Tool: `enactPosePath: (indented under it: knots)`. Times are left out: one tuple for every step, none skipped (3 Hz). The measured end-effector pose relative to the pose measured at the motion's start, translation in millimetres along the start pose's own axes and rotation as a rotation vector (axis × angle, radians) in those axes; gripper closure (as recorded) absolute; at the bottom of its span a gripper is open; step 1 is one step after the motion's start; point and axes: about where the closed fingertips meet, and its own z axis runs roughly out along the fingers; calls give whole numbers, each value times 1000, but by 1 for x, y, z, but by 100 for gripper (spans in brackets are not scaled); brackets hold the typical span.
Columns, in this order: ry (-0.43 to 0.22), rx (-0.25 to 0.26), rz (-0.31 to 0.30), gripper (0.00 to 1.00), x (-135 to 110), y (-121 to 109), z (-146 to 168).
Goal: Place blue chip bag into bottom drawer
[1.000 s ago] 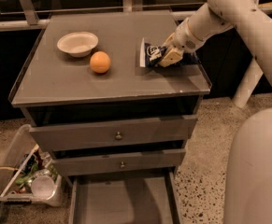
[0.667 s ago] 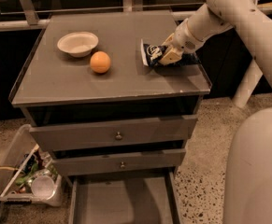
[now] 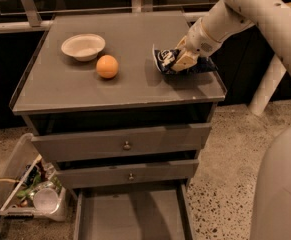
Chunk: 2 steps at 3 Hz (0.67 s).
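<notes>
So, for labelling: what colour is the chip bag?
Dark navy bag, white lettering, camera view; the hand holds it on the cabinet, right.

The crinkly navy blue chip bag [image 3: 164,59] lay near the desk's [image 3: 110,91] right edge, clasped by the gripper [image 3: 184,60], upper right of the frame, while the grey bottom drawer [image 3: 130,216] stood open at bottom centre.

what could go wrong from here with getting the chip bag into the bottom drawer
1. The gripper is at the blue chip bag, close to the right edge of the cabinet top. A weak hold on the foil could drop the bag to the floor.
2. The open bottom drawer lies low, beneath two upper drawers. The bag might clip their fronts on the way down.
</notes>
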Motion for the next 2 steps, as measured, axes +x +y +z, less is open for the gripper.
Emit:
enactPosePath:
  knots:
    - [-16, -1, -24, 100, -13, 22, -30]
    - [-40, 6, -52, 100, -25, 46, -55]
